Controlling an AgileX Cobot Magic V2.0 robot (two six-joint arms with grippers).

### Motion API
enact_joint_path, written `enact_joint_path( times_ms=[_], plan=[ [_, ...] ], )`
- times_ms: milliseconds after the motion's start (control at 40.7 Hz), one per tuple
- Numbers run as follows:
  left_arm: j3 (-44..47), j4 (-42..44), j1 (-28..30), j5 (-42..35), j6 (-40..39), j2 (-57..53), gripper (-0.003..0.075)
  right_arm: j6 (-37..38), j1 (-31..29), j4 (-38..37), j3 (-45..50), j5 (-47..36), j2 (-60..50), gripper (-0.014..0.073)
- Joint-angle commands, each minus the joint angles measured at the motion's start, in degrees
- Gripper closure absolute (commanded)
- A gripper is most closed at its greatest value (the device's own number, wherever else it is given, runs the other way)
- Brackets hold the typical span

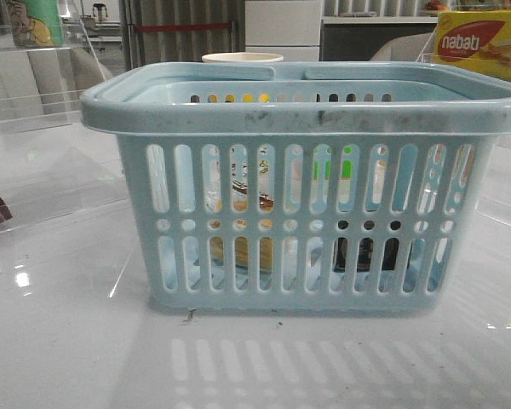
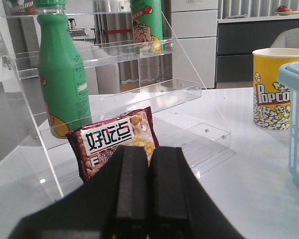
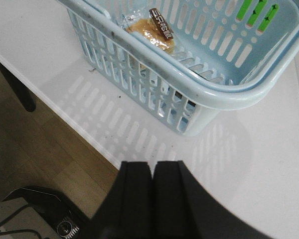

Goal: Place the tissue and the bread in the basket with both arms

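Both items appear to be in the basket, both grippers empty.

Front view: through the pale blue basket [image 1: 307, 230] slots, tan bread [image 1: 238, 200] lies left and a dark pack, probably the tissue [image 1: 366, 253], lies right. Left wrist view: the left gripper [image 2: 148, 191] is closed on nothing, facing a snack bag [image 2: 114, 142]. Right wrist view: the right gripper [image 3: 152, 199] is closed and empty, with the clear-wrapped, dark-labelled bread inside; little seems left.

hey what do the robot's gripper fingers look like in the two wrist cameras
Both look alike: the left gripper and right gripper each show two matte black, flat, blocky rectangular fingers rising from a wider black body. No markings, cables or padding colour are visible. The arms themselves are out of view.
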Motion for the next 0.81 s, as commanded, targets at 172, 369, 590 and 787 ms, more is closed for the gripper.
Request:
enact_joint_path(
  times_ms=[172,369,590,787],
  plan=[
    [0.09,-0.67,0.10,-5.37,-0.36,-0.94,0.0629,-0.52,0.05,-0.13,-1.50,-3.45,0.11,0.0540],
    [0.09,-0.67,0.10,-5.37,-0.36,-0.94,0.0629,-0.52,0.05,-0.13,-1.50,-3.45,0.11,0.0540],
    [0.09,-0.67,0.10,-5.37,-0.36,-0.94,0.0629,-0.52,0.05,-0.13,-1.50,-3.45,0.11,0.0540],
    [0.09,-0.67,0.10,-5.37,-0.36,-0.94,0.0629,-0.52,0.05,-0.26,-1.12,-3.67,-0.40,0.0540]
  ],
)
